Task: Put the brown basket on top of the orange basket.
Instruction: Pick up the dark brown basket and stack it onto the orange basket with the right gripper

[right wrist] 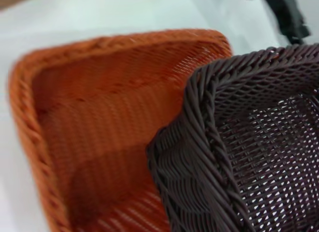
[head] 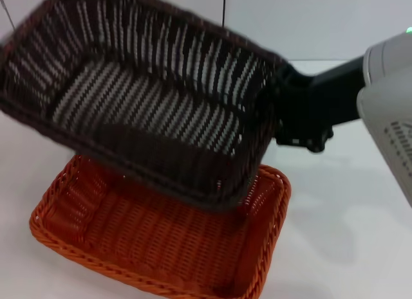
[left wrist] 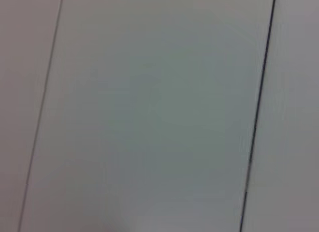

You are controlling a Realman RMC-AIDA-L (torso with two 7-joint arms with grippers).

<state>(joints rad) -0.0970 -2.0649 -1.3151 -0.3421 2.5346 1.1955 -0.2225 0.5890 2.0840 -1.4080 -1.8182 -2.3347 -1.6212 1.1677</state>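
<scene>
The brown basket (head: 148,99) hangs tilted in the air, above and partly over the orange basket (head: 161,247), which rests on the white table. My right gripper (head: 282,112) reaches in from the right and is shut on the brown basket's right rim; its fingertips are hidden by the weave. The right wrist view shows the brown basket's braided corner (right wrist: 239,157) close up, over the inside of the orange basket (right wrist: 99,117). The left gripper is out of the head view, and the left wrist view shows only a pale panel.
The white table (head: 347,241) stretches to the right of the baskets, under my right arm (head: 386,93). A white wall stands behind. My black left gripper, with a cable (right wrist: 286,15), is held above the table beyond the orange basket in the right wrist view.
</scene>
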